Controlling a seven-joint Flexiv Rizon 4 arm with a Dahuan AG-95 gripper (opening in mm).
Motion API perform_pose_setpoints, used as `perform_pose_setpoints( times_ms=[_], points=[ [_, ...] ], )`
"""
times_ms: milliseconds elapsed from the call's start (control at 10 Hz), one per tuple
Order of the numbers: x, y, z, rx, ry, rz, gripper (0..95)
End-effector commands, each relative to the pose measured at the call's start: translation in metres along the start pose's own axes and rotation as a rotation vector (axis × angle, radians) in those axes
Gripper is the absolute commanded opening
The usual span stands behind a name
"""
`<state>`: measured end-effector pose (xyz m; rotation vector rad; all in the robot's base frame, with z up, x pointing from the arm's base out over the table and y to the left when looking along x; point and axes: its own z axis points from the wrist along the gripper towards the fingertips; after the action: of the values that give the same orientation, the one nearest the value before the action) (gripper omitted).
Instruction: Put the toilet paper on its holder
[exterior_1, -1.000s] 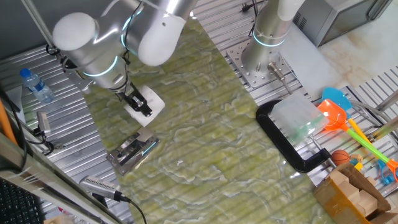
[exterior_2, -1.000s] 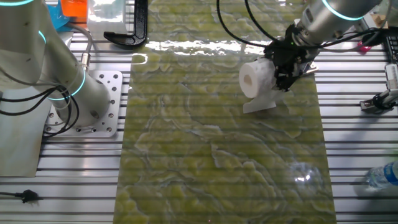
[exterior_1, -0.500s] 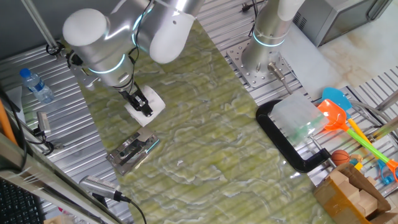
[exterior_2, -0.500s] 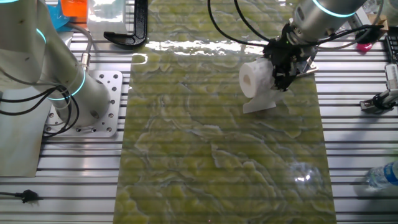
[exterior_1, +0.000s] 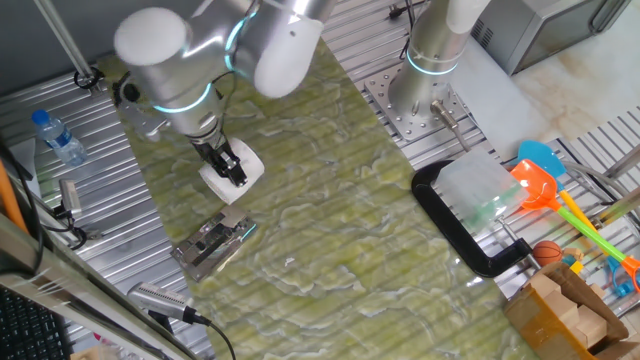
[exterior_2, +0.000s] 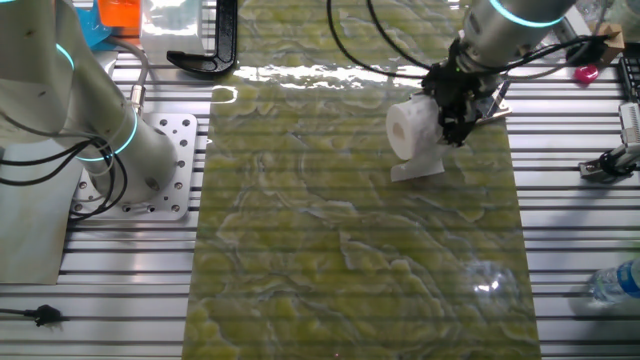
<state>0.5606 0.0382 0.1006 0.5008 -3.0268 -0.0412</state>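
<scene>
**On the green mat, roll in the pincer's grip**

On the green marbled mat (exterior_1: 330, 190) that covers the middle of the counter (exterior_1: 110, 200), the toilet paper (exterior_1: 236, 168) is the thing to find everything else by. It is a plump white roll, and in the other fixed view its hollow core faces the camera side-on (exterior_2: 412, 128), with a loose tail of paper hanging below it onto the mat.

The pincer (exterior_1: 227, 166) comes down on the roll from the silver arm above; its dark fingers (exterior_2: 452, 112) are pressed against the roll's side, pinching the toilet paper. Whether the roll's underside rests on the mat or is raised just off it cannot be told from either view.

The holder (exterior_1: 212, 243) lies on the mat's edge just below the roll in one fixed view, a shiny metal bracket lying flat, near the roll but apart from it. In the other fixed view it shows just right of the pincer's fingers.

To the roll's left in one fixed view, well apart on the ribbed metal, lies a clear water bottle (exterior_1: 56, 137) with a blue cap. Far to the roll's right sits a big black C-shaped clamp (exterior_1: 465, 232), beside a second arm's base plate (exterior_1: 415, 105).
</scene>
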Motion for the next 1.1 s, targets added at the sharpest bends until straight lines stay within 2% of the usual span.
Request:
perform_pose_setpoints(
  times_ms=[100, 300, 400, 800, 1100],
  points=[
    [-0.001, 0.009, 0.001, -0.001, -0.005, -0.003, 0.0],
    [0.001, 0.027, 0.011, 0.006, -0.001, 0.023, 0.0],
    [0.0, 0.031, 0.011, 0.009, 0.006, 0.023, 0.0],
    [-0.001, 0.033, 0.01, 0.002, 0.005, 0.024, 0.0],
    [-0.004, 0.041, 0.008, -0.002, 0.004, 0.041, 0.0]
  ],
)
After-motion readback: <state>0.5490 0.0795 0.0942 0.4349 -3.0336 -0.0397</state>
